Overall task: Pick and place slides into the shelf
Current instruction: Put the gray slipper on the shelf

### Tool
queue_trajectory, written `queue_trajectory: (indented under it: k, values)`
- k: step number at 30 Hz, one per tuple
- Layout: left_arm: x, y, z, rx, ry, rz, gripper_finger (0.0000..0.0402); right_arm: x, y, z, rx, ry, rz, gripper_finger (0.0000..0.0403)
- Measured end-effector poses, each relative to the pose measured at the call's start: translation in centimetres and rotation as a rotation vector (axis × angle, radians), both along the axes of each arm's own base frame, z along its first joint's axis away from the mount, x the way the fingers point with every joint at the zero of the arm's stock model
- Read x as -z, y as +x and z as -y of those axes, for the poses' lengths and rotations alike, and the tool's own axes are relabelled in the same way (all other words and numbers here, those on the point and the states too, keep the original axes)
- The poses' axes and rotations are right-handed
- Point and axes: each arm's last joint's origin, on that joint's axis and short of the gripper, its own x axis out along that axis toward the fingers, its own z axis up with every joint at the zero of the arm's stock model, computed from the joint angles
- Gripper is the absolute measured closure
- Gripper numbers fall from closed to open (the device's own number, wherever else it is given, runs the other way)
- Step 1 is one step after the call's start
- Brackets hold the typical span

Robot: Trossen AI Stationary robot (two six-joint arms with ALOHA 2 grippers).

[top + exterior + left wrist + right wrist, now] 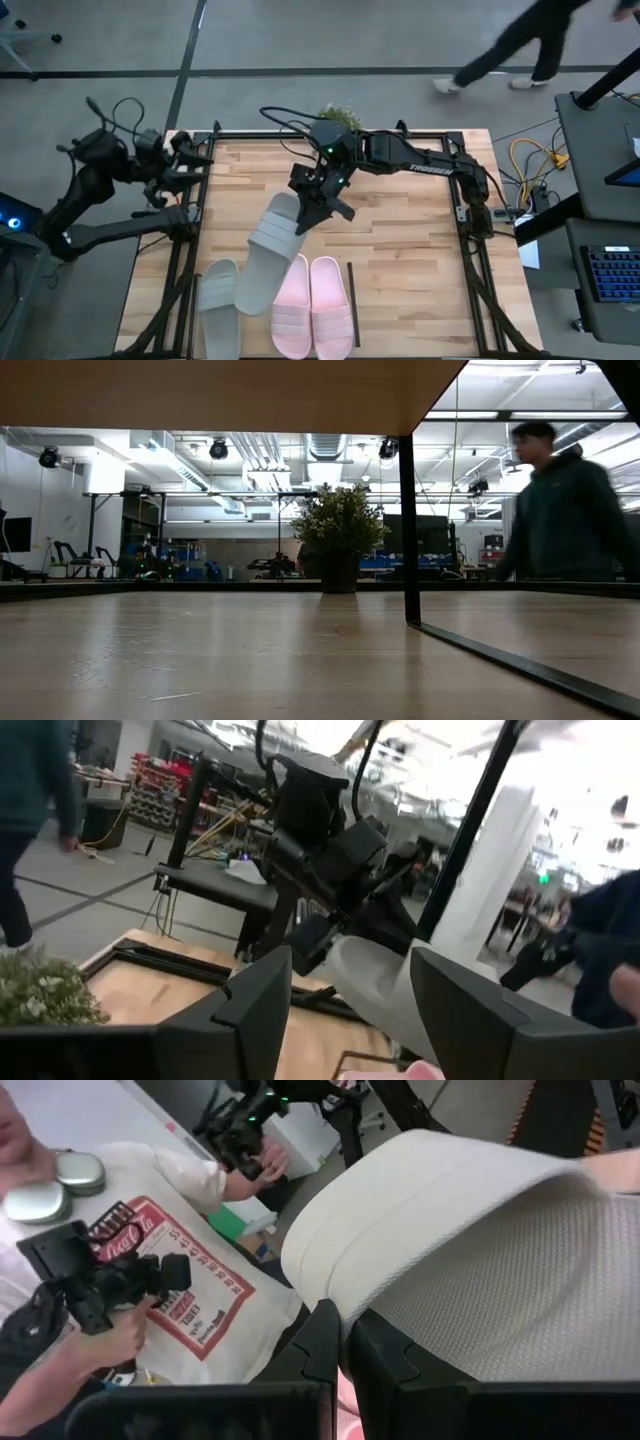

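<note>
Right tool (318,205) clenched on the top end of a grey-green slide (265,252), mid-frame. Long axis running down-left toward its twin (217,300) and the pink pair (312,303) at bottom centre. Left tool (195,160) released, moving at upper left, way farther off.

One grey-green slide (265,255) is tilted, its toe end raised and clamped in the right gripper (318,205), its heel end down beside the pink pair. The other grey-green slide (217,296) lies flat to its left. The pale pink slides (312,307) lie side by side, next to a thin black shelf bar (352,290).
</note>
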Motion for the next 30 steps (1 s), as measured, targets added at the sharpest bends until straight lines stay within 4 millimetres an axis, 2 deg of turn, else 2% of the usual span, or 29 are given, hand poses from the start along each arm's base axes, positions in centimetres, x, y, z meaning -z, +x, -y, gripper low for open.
queue_trajectory:
  k: [3,6,12,16,18,23,30]
  values:
    - [-0.9,1.2,-0.5,0.02,0.073,-0.026,0.0211,0.2,0.1,0.2,0.038,-0.002,-0.023,0.0394]
    - [-2.5,1.5,-0.7,0.009,0.186,-0.03,0.0211,0.2,0.1,1.0,0.085,-0.012,-0.028,0.0394]
    - [-6.1,0.3,-0.6,-0.16,0.4,-0.096,0.0211,0.1,0.0,3.1,0.155,-0.017,-0.032,0.0394]
    - [-7.5,0.1,-0.5,-0.155,0.452,-0.145,0.0211,0.1,-0.2,4.5,0.187,-0.016,-0.034,0.0394]
    - [-7.7,0.0,-0.5,-0.16,0.487,-0.196,0.0211,0.1,-0.3,5.1,0.198,-0.015,-0.034,0.0394]
    - [-7.2,1.3,-1.2,-0.124,0.526,-0.332,0.0211,0.1,-0.5,6.6,0.23,-0.013,-0.034,0.0394]
    - [-6.7,2.6,-1.8,-0.088,0.581,-0.4,0.0211,0.1,-0.7,7.8,0.261,-0.006,-0.042,0.0394]
